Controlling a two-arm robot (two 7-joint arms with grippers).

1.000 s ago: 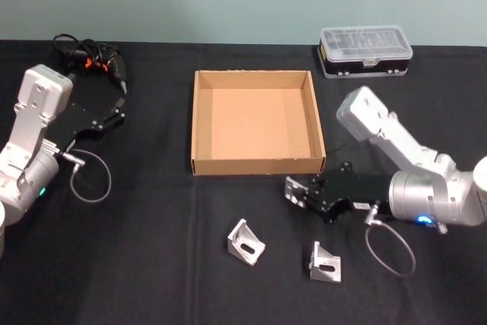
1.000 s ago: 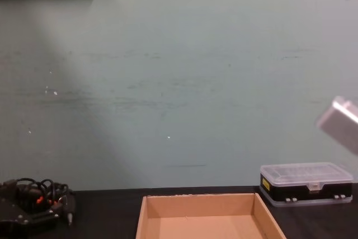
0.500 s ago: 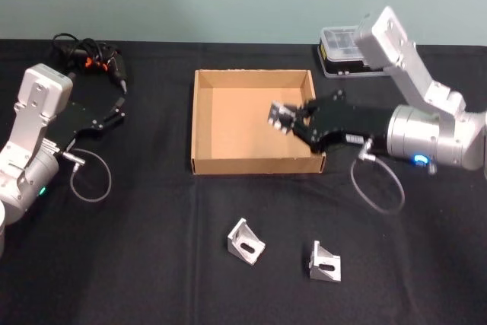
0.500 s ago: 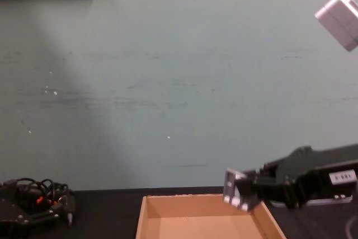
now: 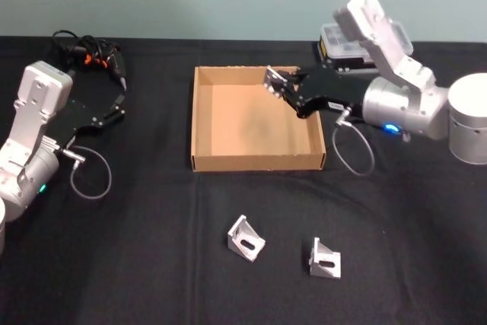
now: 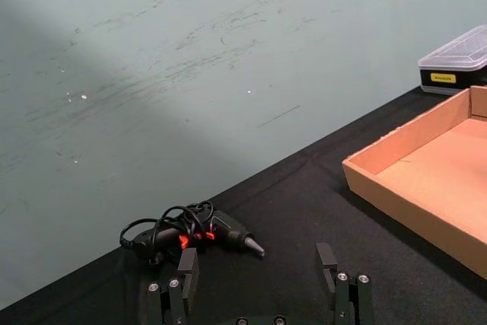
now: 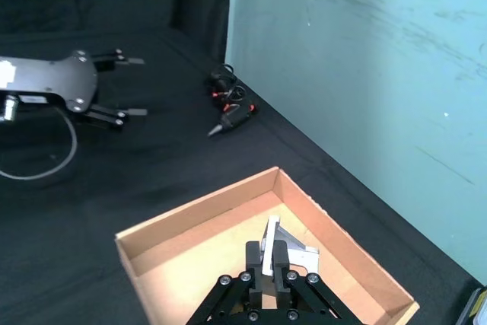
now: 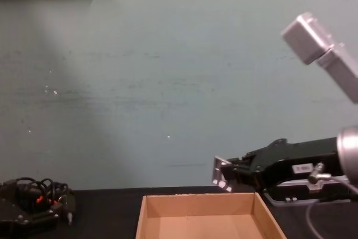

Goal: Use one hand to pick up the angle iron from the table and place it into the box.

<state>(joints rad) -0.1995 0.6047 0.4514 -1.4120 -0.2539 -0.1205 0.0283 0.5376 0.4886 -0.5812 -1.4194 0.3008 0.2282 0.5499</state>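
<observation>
Right gripper [image 5: 281,87] with angle iron [image 5: 273,80] over box [image 5: 259,164]

The box [image 5: 259,164] sits on the table [image 5: 152,264] toward its far edge, with the plastic case [image 5: 332,43] behind the box's far right corner and the corded screwdriver [image 5: 91,57] near the table's far left corner. The right gripper [image 5: 283,85] holds an angle iron [image 5: 274,80] above the box's far right corner, and the left gripper [image 5: 120,109] hangs left of the box. A second angle iron [image 5: 246,239] and a third angle iron [image 5: 325,259] lie side by side before the box, toward the near edge.

Box [image 5: 196,121] matt cardboard; angle iron [image 5: 274,80] bare metal; table [image 5: 144,264] matt black.
</observation>
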